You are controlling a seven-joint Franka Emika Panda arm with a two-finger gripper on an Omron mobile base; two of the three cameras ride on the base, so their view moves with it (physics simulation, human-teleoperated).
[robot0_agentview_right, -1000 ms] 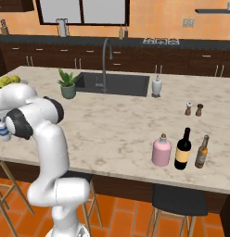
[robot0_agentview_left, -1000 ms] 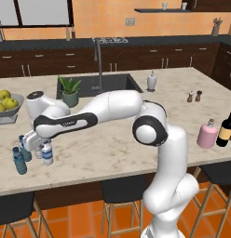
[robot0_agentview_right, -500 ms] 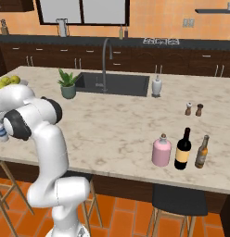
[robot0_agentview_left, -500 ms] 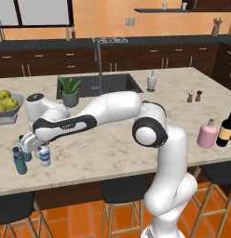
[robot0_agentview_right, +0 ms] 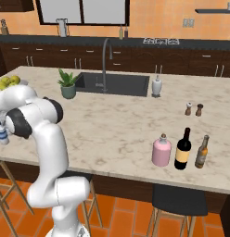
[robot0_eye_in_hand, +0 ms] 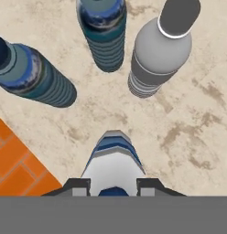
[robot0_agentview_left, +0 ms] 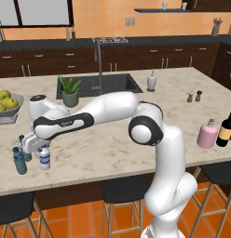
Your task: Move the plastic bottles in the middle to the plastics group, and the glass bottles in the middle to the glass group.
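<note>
gripping the blue-label bottle (robot0_eye_in_hand: 113, 163) at its top, the fingers (robot0_eye_in_hand: 80, 186) are clamped on it at the surface's (robot0_eye_in_hand: 188, 119) edge. just beyond it stand two blue-capped bottles (robot0_eye_in_hand: 102, 32) and the plain grey bottle (robot0_eye_in_hand: 159, 57). well away from that cluster, the pink bottle (robot0_agentview_left: 207, 135) stands beside the wine bottle (robot0_agentview_left: 226, 129).

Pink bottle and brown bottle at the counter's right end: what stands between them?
The dark wine bottle stands between the pink bottle and the slim brown bottle, all in a row near the front edge; the right base view shows it.
</note>
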